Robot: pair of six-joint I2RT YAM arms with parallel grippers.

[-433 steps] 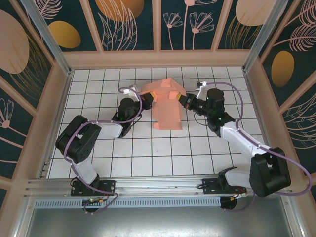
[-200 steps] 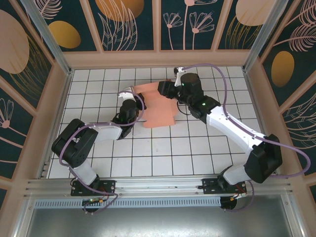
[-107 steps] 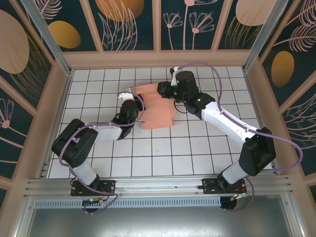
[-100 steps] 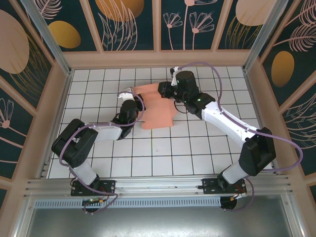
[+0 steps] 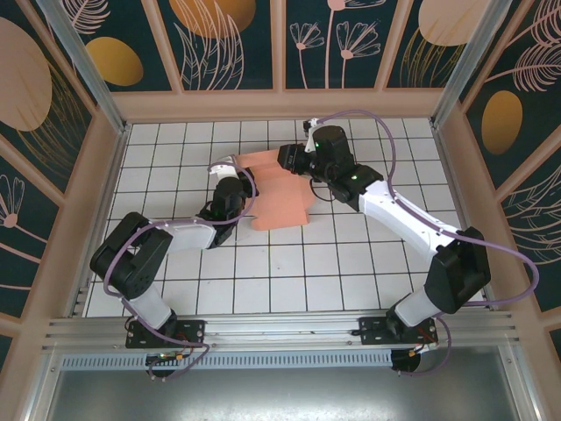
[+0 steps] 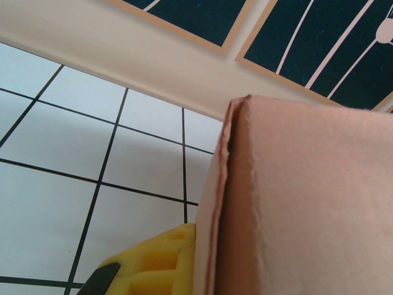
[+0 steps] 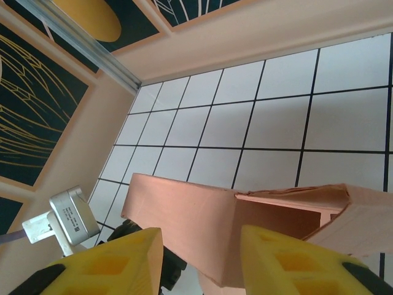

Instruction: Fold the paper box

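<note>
Up front: an aluminium rail (image 5: 280,326) crosses the bottom of the top view, with both arm bases (image 5: 162,333) bolted to it
Table (image 5: 351,263): white tiles with a black grid, boxed in by pale pink side walls (image 5: 105,175)
Left arm (image 5: 166,237): from lower left it folds at a black elbow, then extends up and right toward the middle of the frame
Right arm (image 5: 412,224): a long white diagonal from lower right to the upper middle, with a purple cable (image 5: 386,132) looping over it
Left gripper (image 5: 244,182): left of centre, closed on the left edge of the paper box (image 5: 280,197); in the left wrist view one yellow finger (image 6: 153,261) sits at the bottom edge against the card, the other hidden behind it
Paper box: salmon-pink card just above centre of the top view, between the two grippers, its lower end on the tiles; in the left wrist view it fills the right half, a doubled folded edge standing up; in the right wrist view a long side wall crosses the lower middle and meets an open-ended folded section at the right
Right gripper (image 5: 284,161): at the box's upper edge, pointing left; in the right wrist view its two yellow fingers (image 7: 104,267) stand apart at the bottom, the card's wall showing in the gap, unpinched
Back wall (image 5: 280,103): a pale band across the top, with dark teal panels of orange discs and line-drawn plants above it
</note>
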